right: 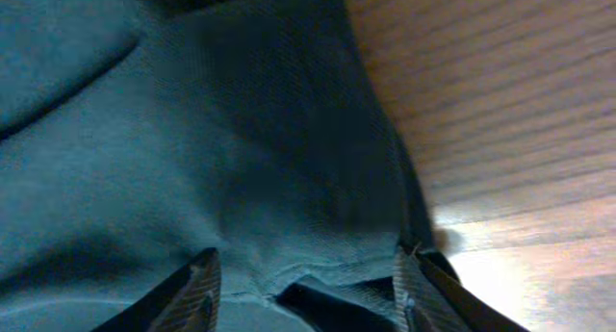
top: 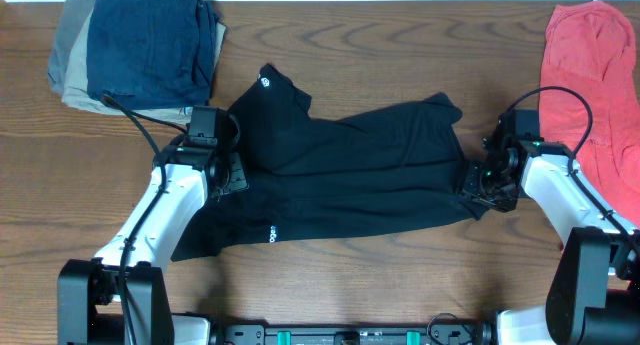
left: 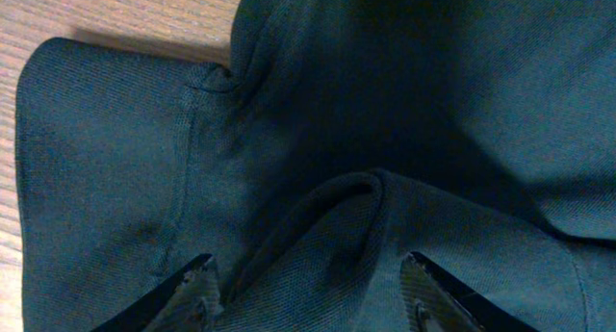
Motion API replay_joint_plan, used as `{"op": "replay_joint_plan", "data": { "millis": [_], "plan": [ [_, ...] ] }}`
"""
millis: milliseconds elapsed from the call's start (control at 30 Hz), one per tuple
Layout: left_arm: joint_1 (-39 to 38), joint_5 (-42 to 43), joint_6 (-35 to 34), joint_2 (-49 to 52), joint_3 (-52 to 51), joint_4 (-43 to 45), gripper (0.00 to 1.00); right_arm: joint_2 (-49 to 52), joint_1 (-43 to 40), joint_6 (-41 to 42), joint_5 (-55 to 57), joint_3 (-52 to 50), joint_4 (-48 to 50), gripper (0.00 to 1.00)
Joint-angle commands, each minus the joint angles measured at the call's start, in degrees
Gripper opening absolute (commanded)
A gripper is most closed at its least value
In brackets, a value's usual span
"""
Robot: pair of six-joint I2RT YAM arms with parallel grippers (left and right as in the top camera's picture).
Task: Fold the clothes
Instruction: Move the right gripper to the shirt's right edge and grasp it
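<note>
Currently mid-fold: left claw (left: 308,292) and right claw (right: 304,286) both gape over the black garment (top: 350,175); next move likely needs fresh edge grips.

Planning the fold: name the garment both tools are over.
The black garment at centre; the navy and khaki pile sits top left, the red shirt far right.

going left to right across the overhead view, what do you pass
folded navy and khaki stack → left gripper → black garment → right gripper → red-pink shirt
</note>
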Motion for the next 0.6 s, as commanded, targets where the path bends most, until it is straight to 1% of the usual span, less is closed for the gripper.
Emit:
{"op": "replay_joint_plan", "data": {
  "millis": [0,133,200,267,367,500,567],
  "plan": [
    [0.0,-1.1,-0.3,0.4,-0.5,0.1,0.62,0.5,0.2,-0.8,2.0,-0.9,0.3,0.51],
    [0.0,-1.1,-0.3,0.4,-0.5,0.1,0.62,0.5,0.2,-0.8,1.9,-1.4,0.6,0.42],
    [0.0,-1.1,-0.3,0.4,-0.5,0.1,0.62,0.5,0.2,-0.8,1.9,-1.4,0.9,0.43],
    [0.0,-1.1,-0.3,0.4,-0.5,0.1,0.62,0.5,0.2,-0.8,1.9,-1.6,0.9,0.48],
    [0.0,-1.1,-0.3,0.4,-0.5,0.1,0.62,0.5,0.2,-0.8,2.0,-2.8,1.2,0.51],
    [0.0,-1.1,-0.3,0.4,-0.5,0.1,0.62,0.5,0.2,0.1,1.3,-5.3,4.4,0.51],
    [0.0,-1.1,-0.3,0.4,-0.5,0.1,0.62,0.5,0.2,0.3,0.9,-5.9,5.1,0.46]
  ]
}}
